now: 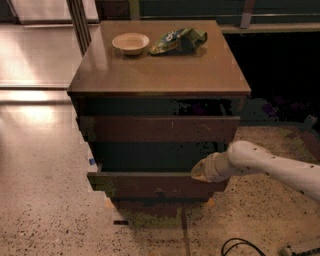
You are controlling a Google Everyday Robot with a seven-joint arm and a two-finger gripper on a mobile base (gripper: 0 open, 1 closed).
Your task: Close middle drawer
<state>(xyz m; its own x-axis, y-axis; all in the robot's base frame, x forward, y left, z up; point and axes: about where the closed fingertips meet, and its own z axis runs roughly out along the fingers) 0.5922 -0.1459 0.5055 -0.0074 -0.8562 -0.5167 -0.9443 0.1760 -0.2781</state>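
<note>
- Cabinet [160, 75] of dark wood on a speckled floor [45, 200], with a pale bowl [131, 43] and a crumpled green bag [179, 40] side by side at the back of its top.
- The middle drawer [155, 186] stands pulled out, below the taller top front [160, 129].
- The gripper [200, 172] sits at the right end of that drawer's front, by its upper edge, on a white arm [270, 165] reaching in from the right.
- The gripper is closed; whether it holds anything cannot be told.

Office- or lab-like room: speckled polished floor [40, 200], metal-framed glazing [190, 9] at the far side, loose cable [240, 246] near right. The gripper [199, 172] sits at the wooden cabinet [160, 75]'s right front.
</note>
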